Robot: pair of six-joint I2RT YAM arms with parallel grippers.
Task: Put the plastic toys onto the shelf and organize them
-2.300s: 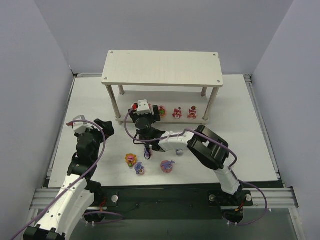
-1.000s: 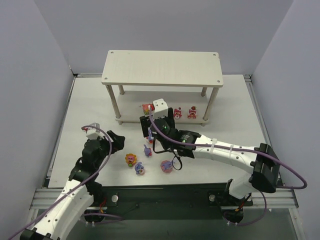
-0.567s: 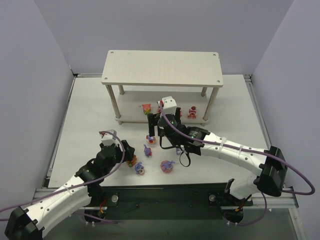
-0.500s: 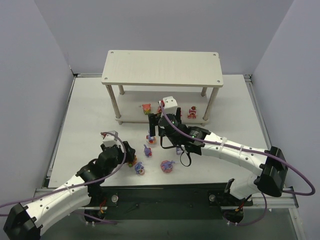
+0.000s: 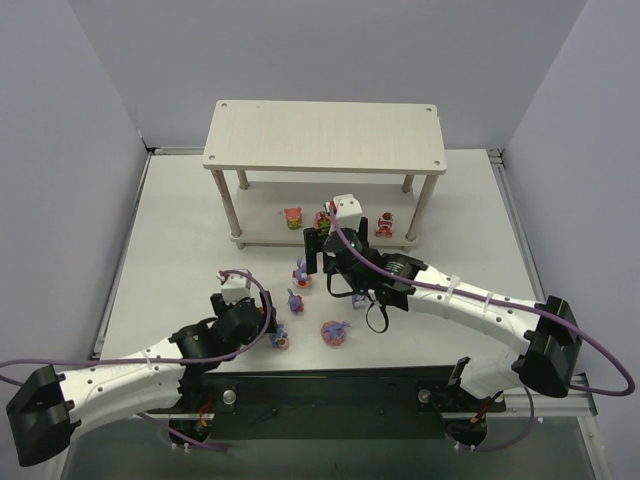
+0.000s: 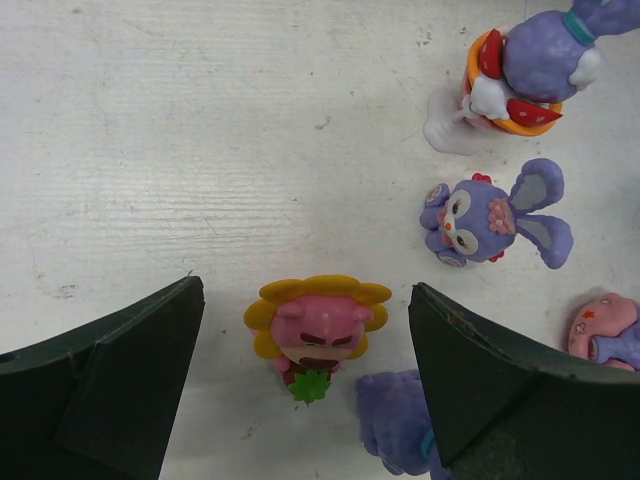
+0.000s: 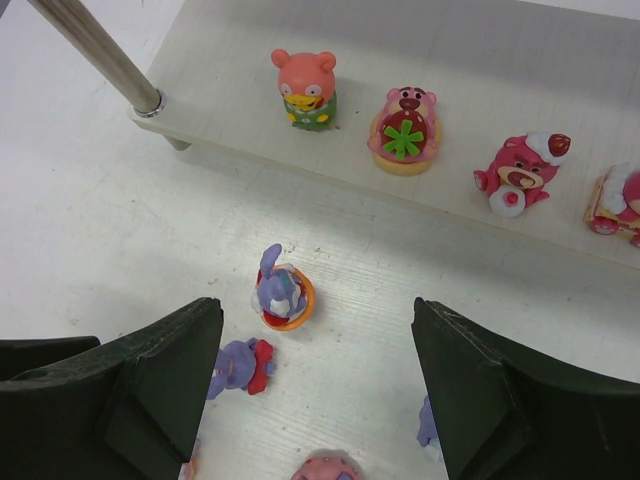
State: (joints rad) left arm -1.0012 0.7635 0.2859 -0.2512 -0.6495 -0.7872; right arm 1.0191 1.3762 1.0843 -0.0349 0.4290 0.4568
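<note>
Starting near: left gripper (image 6: 303,345) jaws apart, yellow-maned pink toy (image 6: 315,330) between fingers on white table (image 6: 150,120); purple bunnies (image 6: 490,215) just beside. Right gripper (image 7: 315,345) jaws apart over bunny in orange cup (image 7: 282,290). Beyond: shelf (image 5: 325,135), four pink-red toys (image 7: 403,128) on lower tier. Table surface runs wide both sides of cluster, up to grey walls (image 5: 70,120).

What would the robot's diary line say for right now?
left gripper: open over sunflower toy | right gripper: open over orange-cup bunny | shelf: four toys, lower tier
</note>
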